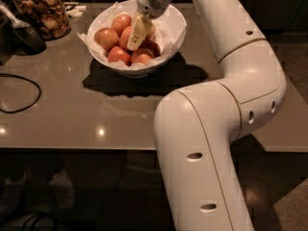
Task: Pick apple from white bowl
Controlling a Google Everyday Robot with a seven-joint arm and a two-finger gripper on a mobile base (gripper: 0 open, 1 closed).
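a: where's the claw right now?
b: the claw is down inside the white bowl, angled steeply from the wrist at the top of the view. its pale yellowish tip lies against the apples, right on the middle apple of the heap.
a: released or clenched?
b: i cannot tell. the view doesn't settle it either way.
a: and the fruit?
b: roughly six red-and-yellow apples, all resting in the bowl and packed against one another. they sit on crumpled white paper that lines the bowl and pokes up over the rim. a darker red apple sits just right of the claw.
a: where does the bowl stand?
b: on the grey-brown surface, toward its far edge, with a dark shadow spread in front of it.
a: what else is on there?
b: a glass jar of brown snacks at the far left, well apart from the bowl. a black cable loops near the left edge. the white arm fills the right side, rising from the foreground and bending over to the bowl.
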